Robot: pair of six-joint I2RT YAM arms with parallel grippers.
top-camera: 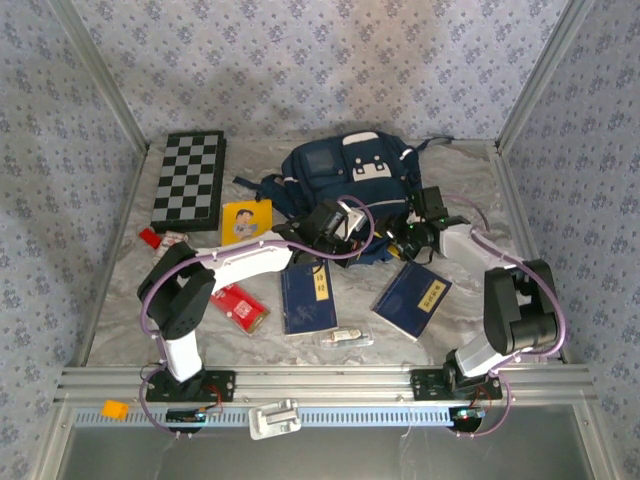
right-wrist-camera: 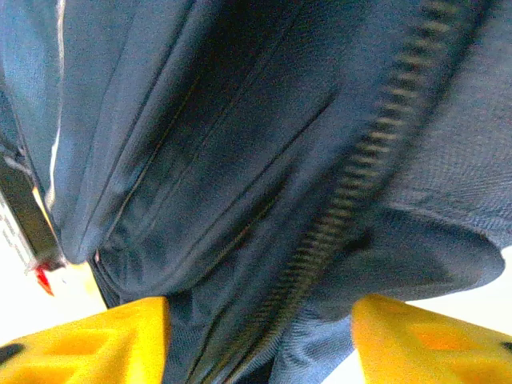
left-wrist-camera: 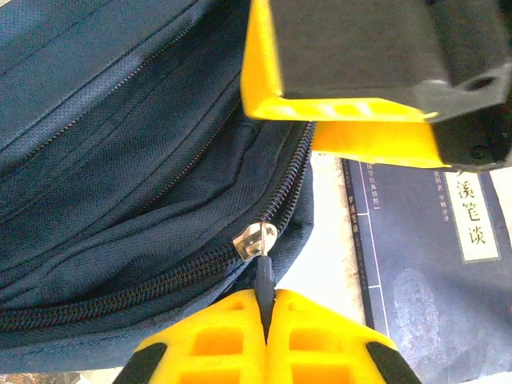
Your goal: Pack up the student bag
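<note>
A: Where is the bag (top-camera: 340,175) sitting?

B: It's lying at the far centre of the table (top-camera: 470,330), with both arms reaching in from the near side.

A: What are the grippers doing?

B: The right gripper (right-wrist-camera: 258,312) is standing open astride the fabric, pinching nothing. The left gripper (left-wrist-camera: 266,302) is clamping the dark zip pull (left-wrist-camera: 265,276) (just its end, by the look of it).

A: What are you worrying about?

B: I'm expecting the pull to slip free if the tug is going off the zip's line. With the fabric unheld, the bag is likely to be dragging along instead of opening.
</note>
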